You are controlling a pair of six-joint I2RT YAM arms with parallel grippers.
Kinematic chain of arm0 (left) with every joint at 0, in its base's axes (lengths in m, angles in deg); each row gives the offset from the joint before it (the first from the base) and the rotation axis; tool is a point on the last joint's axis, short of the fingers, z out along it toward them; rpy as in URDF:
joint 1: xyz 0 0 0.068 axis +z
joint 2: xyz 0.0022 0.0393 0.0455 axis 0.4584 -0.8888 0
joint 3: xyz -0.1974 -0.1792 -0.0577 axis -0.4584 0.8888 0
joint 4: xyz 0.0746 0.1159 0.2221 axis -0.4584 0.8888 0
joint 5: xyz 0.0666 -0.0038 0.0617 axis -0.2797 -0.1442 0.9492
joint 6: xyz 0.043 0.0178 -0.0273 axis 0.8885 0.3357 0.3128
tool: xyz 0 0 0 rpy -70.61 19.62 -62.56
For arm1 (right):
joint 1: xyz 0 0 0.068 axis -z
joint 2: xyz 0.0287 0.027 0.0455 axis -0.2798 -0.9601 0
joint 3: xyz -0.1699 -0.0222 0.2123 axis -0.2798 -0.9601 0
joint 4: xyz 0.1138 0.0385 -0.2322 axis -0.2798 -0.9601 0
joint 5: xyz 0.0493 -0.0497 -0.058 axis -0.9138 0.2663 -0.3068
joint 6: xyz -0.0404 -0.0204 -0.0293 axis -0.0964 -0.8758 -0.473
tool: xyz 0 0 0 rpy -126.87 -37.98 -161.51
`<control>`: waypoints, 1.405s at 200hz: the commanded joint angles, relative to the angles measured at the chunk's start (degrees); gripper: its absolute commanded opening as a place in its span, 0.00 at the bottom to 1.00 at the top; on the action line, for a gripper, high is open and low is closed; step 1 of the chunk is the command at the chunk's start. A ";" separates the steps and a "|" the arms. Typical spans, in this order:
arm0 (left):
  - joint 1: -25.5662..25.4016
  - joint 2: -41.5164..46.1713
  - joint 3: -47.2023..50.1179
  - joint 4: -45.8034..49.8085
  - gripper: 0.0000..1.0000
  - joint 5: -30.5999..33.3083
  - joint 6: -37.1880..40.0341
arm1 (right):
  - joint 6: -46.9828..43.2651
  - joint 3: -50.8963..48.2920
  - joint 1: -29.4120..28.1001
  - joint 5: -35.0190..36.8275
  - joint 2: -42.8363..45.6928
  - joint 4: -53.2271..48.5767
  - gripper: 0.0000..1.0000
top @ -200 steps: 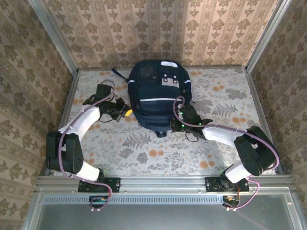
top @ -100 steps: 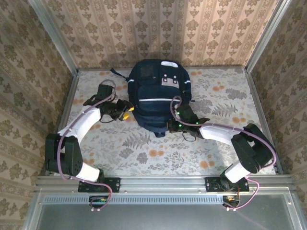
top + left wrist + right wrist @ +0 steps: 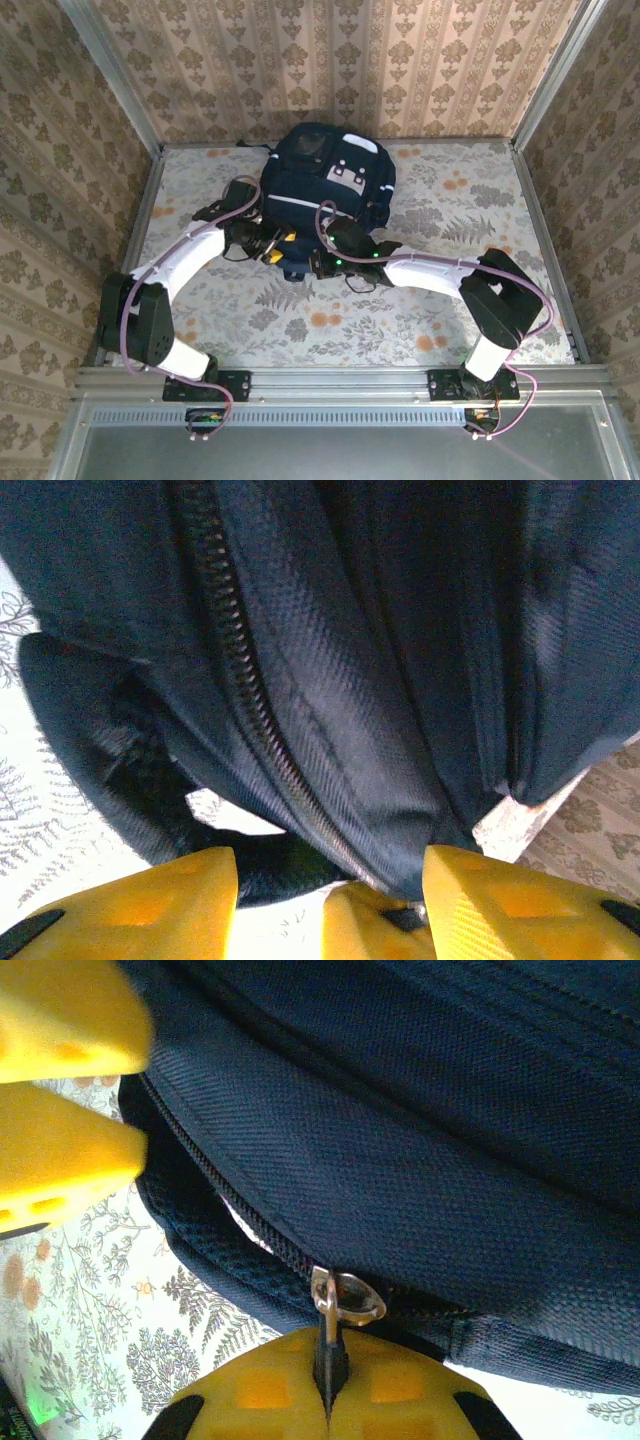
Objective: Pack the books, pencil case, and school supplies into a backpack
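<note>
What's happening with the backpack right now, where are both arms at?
Both arms are at the near edge of the backpack. The right gripper, jaws shut, pinches the metal zipper pull. The left gripper sits beside it with jaws apart, a fold of the bag's fabric between them but apparently not clamped. The stretch of zip in the left wrist view looks closed.

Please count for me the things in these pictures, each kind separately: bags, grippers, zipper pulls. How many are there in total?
large navy blue fabric backpack: 1
yellow-fingered grippers: 2 (left gripper, right gripper)
small silver metal zipper pull: 1
Total: 4
</note>
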 commanded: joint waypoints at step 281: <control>7.31 -3.42 -0.40 2.33 0.00 5.17 7.24 | -9.94 -9.91 12.91 3.10 3.61 3.31 0.00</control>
